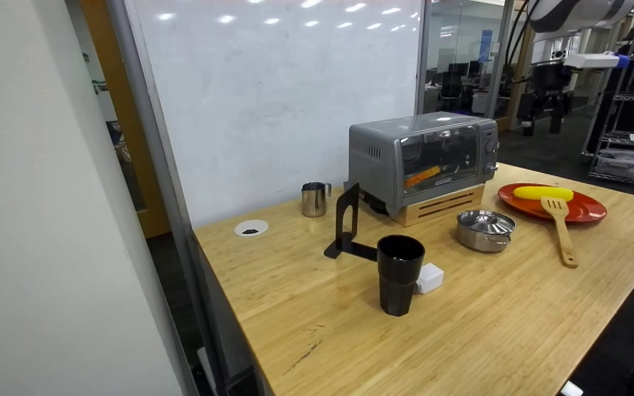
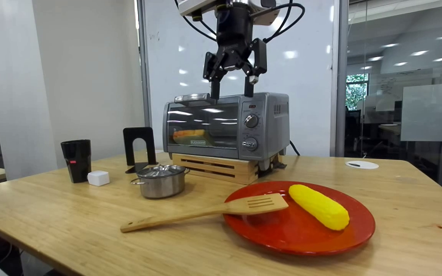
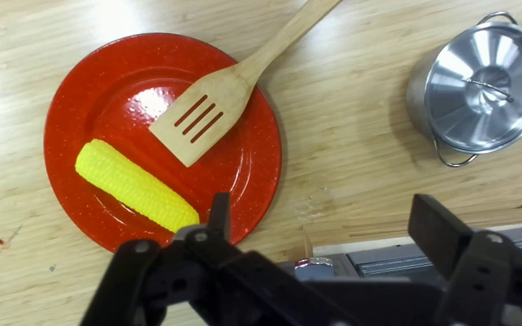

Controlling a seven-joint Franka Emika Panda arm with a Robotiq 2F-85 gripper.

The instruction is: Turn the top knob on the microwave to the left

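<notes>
The silver-grey microwave (image 2: 202, 124) stands on a slatted wooden base, its glass door closed. Its top knob (image 2: 251, 121) is on the control panel, right of the window, and shows in both exterior views. A lower knob (image 2: 249, 143) sits beneath it. My gripper (image 2: 232, 93) points downward, its fingers spread apart with nothing between them. In an exterior view the gripper (image 1: 542, 127) hangs in the air out past the panel end, apart from the microwave. From the wrist view, a chrome-edged knob (image 3: 314, 268) shows partly behind the gripper linkage; which knob it is I cannot tell.
A red plate (image 2: 297, 245) holds yellow corn (image 2: 319, 207) and the head of a wooden spatula (image 2: 205, 211). In front of the microwave is a lidded steel pot (image 2: 161, 184). A black cup (image 1: 399, 275), white block (image 1: 430, 278), black bookend (image 1: 344, 220) and steel pitcher (image 1: 313, 201) stand farther along.
</notes>
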